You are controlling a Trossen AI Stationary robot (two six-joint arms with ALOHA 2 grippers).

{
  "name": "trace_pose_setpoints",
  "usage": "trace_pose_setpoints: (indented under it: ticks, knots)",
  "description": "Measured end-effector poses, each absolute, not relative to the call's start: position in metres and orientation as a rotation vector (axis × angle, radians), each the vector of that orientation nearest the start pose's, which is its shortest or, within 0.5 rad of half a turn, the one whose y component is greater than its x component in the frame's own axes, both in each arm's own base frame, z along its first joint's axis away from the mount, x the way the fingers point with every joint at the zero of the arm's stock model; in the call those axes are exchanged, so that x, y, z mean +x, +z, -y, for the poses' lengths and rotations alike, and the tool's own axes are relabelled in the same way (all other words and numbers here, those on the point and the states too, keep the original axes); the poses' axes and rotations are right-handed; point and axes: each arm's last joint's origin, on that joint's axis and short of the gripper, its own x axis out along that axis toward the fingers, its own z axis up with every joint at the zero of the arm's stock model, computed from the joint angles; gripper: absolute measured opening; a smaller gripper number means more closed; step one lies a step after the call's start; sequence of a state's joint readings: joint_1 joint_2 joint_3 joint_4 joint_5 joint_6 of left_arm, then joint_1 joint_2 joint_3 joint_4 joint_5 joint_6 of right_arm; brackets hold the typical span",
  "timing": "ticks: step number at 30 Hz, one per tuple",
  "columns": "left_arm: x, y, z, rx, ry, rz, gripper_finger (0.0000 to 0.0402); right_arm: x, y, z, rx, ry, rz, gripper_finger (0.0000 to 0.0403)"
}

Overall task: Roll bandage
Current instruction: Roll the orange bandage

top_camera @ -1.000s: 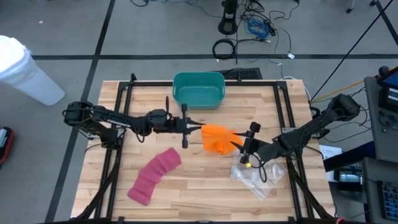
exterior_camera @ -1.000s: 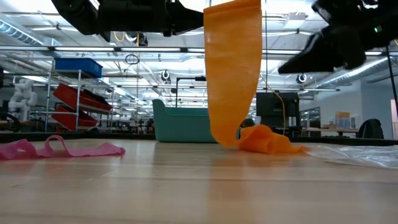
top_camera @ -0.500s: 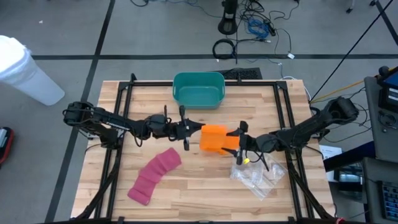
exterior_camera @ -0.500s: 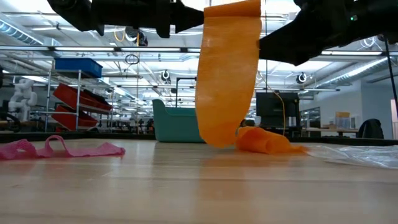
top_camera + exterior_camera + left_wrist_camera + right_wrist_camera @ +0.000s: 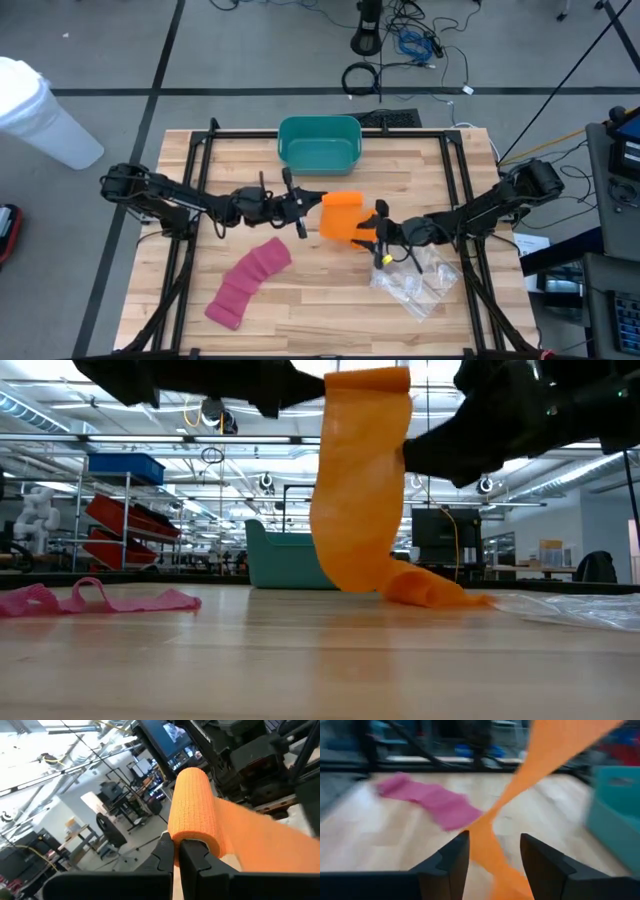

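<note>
An orange bandage (image 5: 342, 216) hangs over the table's middle, its upper end wound into a small roll (image 5: 191, 802). My left gripper (image 5: 312, 203) reaches in level from the table's left and is shut on that roll. The strip (image 5: 360, 480) drops from there, and its crumpled lower end (image 5: 430, 588) lies on the wood. My right gripper (image 5: 372, 235) comes from the table's right and is open, one finger on either side of the hanging strip (image 5: 487, 837). A pink bandage (image 5: 248, 283) lies loose at the near left. My left gripper pinches the bandage's rolled upper end (image 5: 192, 839) between its two shut fingers, and the roll sits around their tips. The fingers come level from the table's left. The roll is lifted clear; the strip hangs slack below it, its lower end on the table. My right gripper: I cannot tell whether its fingers touch the strip.
A teal bin (image 5: 320, 143) stands at the far middle of the table. A clear plastic bag (image 5: 415, 285) lies at the near right, just beneath my right arm. A black frame (image 5: 200, 150) runs around the tabletop's edges.
My right gripper has moved toward the table's left, up to the hanging orange strip, and now has it between its fingers. My left gripper has turned a little about its own axis with the roll. The strip's lower part has swung slightly to the left; its crumpled end has stayed put.
</note>
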State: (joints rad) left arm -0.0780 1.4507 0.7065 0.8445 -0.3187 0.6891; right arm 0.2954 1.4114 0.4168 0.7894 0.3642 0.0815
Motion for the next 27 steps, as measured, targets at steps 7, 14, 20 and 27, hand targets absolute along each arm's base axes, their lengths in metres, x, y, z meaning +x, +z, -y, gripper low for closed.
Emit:
trace_pose_setpoints:
  ticks: [7,14,20,27]
  knots:
    - [0.284,0.286,0.026,0.651,0.293,0.021,0.0005,0.232,0.199,-0.057,0.037,-0.053,-0.152,0.0207]
    - [0.283,0.280,0.032,0.669,0.182,0.011,0.0005,0.229,0.206,-0.054,0.020,-0.090,-0.128,0.0247]
    - [0.284,0.281,0.032,0.665,0.184,0.026,0.0005,0.245,0.186,-0.051,0.009,-0.072,-0.148,0.0236]
    - [0.284,0.280,0.031,0.615,0.179,0.027,0.0004,0.252,0.173,-0.043,-0.168,-0.178,-0.191,0.0217]
